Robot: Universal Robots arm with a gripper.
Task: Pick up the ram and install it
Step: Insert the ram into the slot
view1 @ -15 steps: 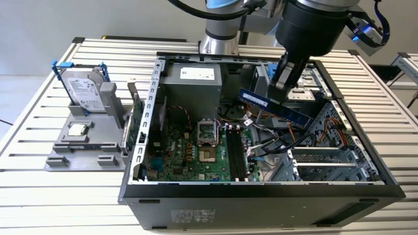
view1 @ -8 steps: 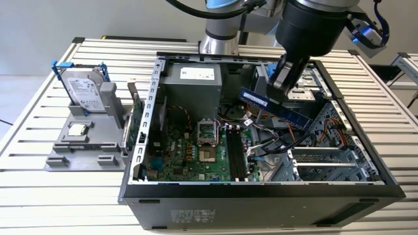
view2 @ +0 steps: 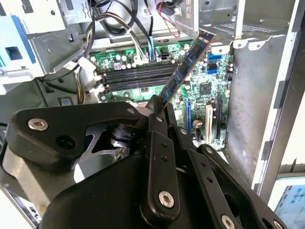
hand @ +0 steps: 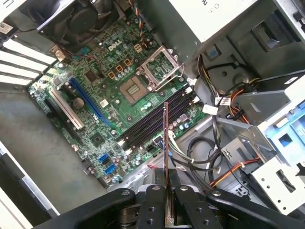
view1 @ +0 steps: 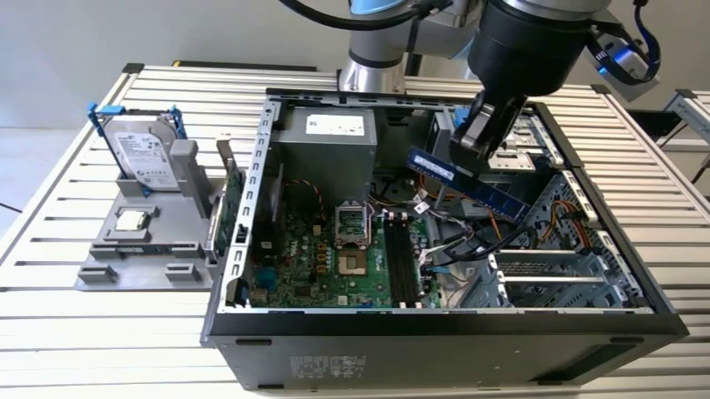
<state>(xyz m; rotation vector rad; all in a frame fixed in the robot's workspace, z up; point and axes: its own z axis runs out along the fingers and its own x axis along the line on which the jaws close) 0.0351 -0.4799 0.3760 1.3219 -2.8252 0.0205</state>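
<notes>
The ram (view1: 466, 184) is a long dark blue stick with black chips, held tilted in the air over the open computer case (view1: 444, 328), on the exterior view's right. My gripper (view1: 480, 137) is shut on its middle. In the second wrist view the ram (view2: 183, 71) juts out from between the black fingers (view2: 157, 119) toward the green motherboard. The first wrist view shows the ram (hand: 166, 152) edge-on, above and apart from the black memory slots (hand: 157, 119). Those slots (view1: 401, 258) lie below and to the exterior view's left of the stick.
A silver hard drive in a blue bracket (view1: 145, 154) and a small square processor chip (view1: 133, 220) sit on a grey holder at the exterior view's left. Inside the case are the open processor socket (view1: 349, 229), a grey power supply (view1: 327, 137) and loose cables (view1: 466, 241).
</notes>
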